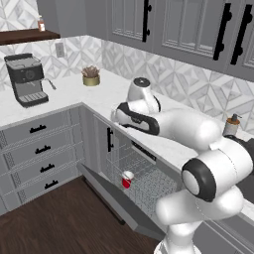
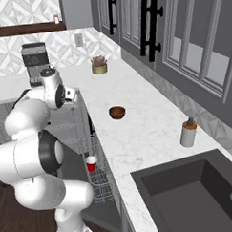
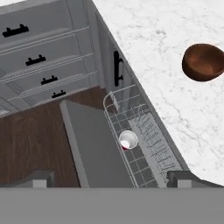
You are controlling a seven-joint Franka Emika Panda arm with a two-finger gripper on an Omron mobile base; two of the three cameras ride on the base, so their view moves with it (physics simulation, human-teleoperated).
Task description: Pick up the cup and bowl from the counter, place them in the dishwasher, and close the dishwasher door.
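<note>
The white marble surface [image 2: 137, 131] runs in an L under the grey wall cabinets [image 2: 191, 52], with a dark sink [image 2: 188, 196] sunk into its near end in the right base view. Below it the dishwasher [image 1: 144, 173] stands open, its grey door [image 1: 114, 198] folded down toward the wooden floor [image 1: 54, 223] and its wire rack [image 3: 140, 144] pulled out over it. To the left of the dishwasher sits a bank of grey drawers [image 1: 39, 154] with black handles.

The white arm [image 1: 188, 134] reaches across above the rack, and the hand [image 3: 111, 179] hangs high over the open door, looking down. Its two dark fingertips [image 3: 39, 178] stand well apart with nothing between them.

A black coffee machine [image 1: 27, 79] stands on the far stretch of the surface, and a soap dispenser [image 2: 188, 132] near the sink. A potted plant [image 2: 99, 65] sits by the back wall.

The brown bowl [image 2: 117, 112] rests on the surface, near its front edge above the dishwasher. The red cup [image 1: 127, 179] stands upright in the rack, pale mouth up.
</note>
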